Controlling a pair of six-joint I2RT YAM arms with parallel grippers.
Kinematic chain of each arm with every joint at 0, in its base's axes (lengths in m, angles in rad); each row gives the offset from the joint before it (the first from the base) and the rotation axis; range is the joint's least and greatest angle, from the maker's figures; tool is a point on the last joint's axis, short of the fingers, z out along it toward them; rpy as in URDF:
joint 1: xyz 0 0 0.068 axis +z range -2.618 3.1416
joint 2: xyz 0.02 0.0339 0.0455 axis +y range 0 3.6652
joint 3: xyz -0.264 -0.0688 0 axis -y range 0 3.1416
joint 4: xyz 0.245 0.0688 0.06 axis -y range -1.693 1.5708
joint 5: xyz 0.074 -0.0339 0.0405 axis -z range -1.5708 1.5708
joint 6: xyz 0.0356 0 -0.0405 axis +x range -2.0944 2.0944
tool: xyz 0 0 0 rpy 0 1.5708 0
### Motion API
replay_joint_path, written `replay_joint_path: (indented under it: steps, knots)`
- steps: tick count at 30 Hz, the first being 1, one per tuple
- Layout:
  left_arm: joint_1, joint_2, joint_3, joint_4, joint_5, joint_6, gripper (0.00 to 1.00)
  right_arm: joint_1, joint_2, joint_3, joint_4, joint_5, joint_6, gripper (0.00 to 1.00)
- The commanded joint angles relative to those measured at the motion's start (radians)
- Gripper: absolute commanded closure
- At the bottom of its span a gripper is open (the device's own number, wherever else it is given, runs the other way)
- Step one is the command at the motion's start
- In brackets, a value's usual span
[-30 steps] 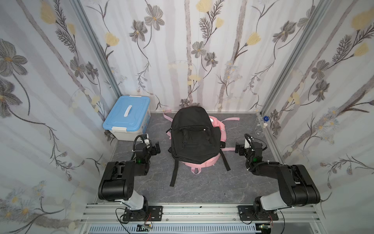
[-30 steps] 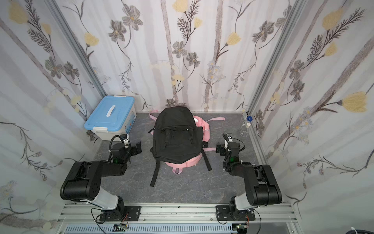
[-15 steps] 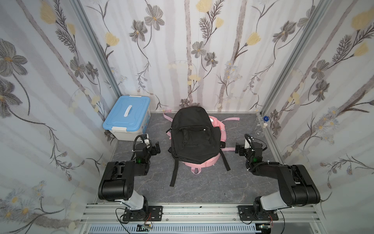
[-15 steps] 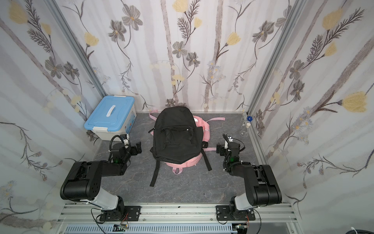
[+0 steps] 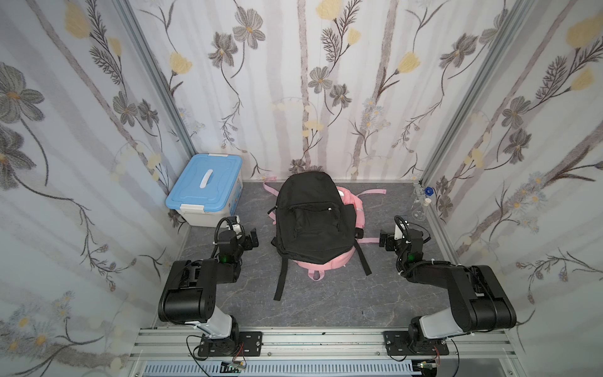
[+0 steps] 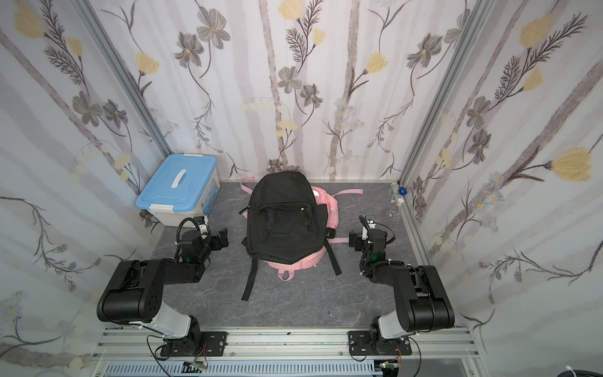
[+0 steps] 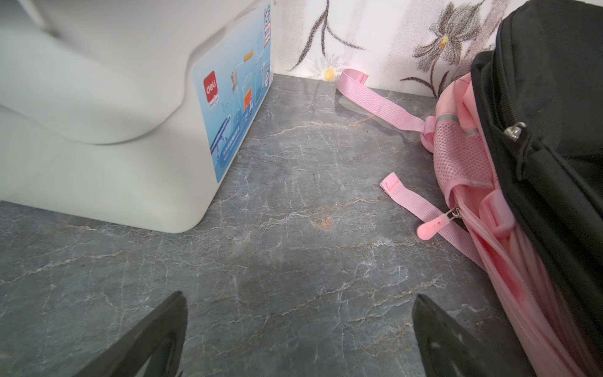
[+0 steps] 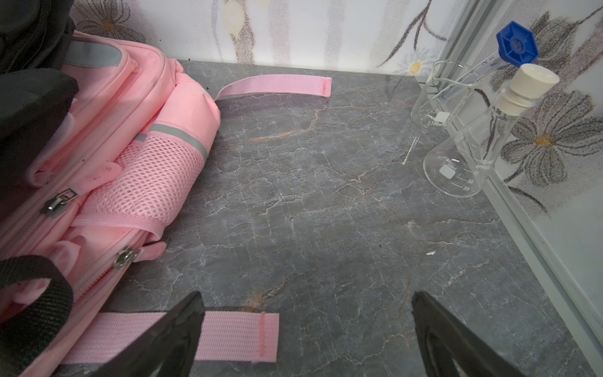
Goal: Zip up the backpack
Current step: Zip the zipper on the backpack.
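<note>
Under the plain black backpack (image 5: 313, 225) lies the pink fabric backpack (image 5: 356, 209), between left gripper (image 7: 298, 295) and right gripper (image 8: 306, 293), both spread wide and empty; pinching its pink zipper tab (image 7: 434, 226) squarely seems wise.

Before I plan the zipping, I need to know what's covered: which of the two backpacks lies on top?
The black backpack lies on top; the pink backpack peeks out beneath it along its edges.
</note>
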Motion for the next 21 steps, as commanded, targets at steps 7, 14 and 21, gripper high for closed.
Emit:
replay_joint_path:
  steps: [7,14,21]
  knots:
    - [-0.023,-0.064,0.038,-0.09,-0.069,0.015,0.0,0.002,-0.037,0.021,-0.027,0.008,0.0,0.0]
    - [-0.126,-0.359,0.115,-0.356,-0.303,-0.154,0.0,0.104,-0.168,0.349,-0.637,0.131,0.094,0.0]
    - [-0.247,-0.293,0.456,-0.768,-0.506,-0.496,0.0,0.269,0.013,0.828,-1.093,0.251,0.328,0.0]
